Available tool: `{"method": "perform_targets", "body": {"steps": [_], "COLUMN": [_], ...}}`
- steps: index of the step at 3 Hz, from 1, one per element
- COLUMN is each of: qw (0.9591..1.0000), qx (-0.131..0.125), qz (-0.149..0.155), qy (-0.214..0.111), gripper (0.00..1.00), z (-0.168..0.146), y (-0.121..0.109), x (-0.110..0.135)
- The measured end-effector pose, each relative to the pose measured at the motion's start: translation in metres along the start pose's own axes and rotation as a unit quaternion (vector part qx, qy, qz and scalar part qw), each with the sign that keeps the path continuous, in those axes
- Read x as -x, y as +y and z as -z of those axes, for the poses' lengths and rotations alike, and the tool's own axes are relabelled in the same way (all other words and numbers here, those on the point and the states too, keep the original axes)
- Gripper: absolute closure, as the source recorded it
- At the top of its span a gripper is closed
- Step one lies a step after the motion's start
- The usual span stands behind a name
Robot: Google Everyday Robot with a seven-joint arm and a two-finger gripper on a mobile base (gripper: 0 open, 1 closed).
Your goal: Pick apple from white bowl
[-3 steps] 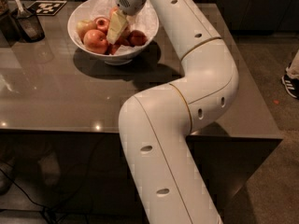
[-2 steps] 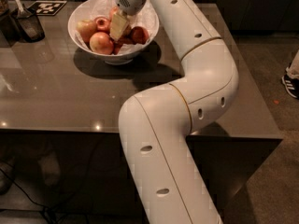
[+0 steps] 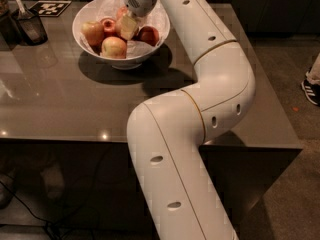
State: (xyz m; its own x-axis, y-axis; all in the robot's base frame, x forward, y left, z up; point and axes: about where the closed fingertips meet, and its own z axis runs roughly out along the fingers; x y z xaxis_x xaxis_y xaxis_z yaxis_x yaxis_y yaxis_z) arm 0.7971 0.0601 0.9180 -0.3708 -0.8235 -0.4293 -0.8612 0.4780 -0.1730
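Down in glossy white bowl [image 3: 126, 61], jaws among red-yellow apples [image 3: 114, 47]

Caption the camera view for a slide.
Gripper low in the white bowl, among apples, on a grey table.

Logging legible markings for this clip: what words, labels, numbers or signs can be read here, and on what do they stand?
Readable words or numbers: none.
black-and-white square marker card on the grey table: a coded pattern, no letters.
glossy white round bowl, white robot arm and end effector, which is inside the bowl among the apples: no labels visible.
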Motion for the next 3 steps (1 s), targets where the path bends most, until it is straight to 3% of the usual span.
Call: {"method": "perform_targets", "body": {"steps": [2,3], "qw": [1.0000,0.9993], "qx": [-0.004,-0.017], "qz": [0.002,0.025], "qy": [-0.003,-0.021], "gripper": [1.00,1.00], "z": [-0.001,0.013], "y": [-0.001,0.000], "x": [0.004,0.021]}}
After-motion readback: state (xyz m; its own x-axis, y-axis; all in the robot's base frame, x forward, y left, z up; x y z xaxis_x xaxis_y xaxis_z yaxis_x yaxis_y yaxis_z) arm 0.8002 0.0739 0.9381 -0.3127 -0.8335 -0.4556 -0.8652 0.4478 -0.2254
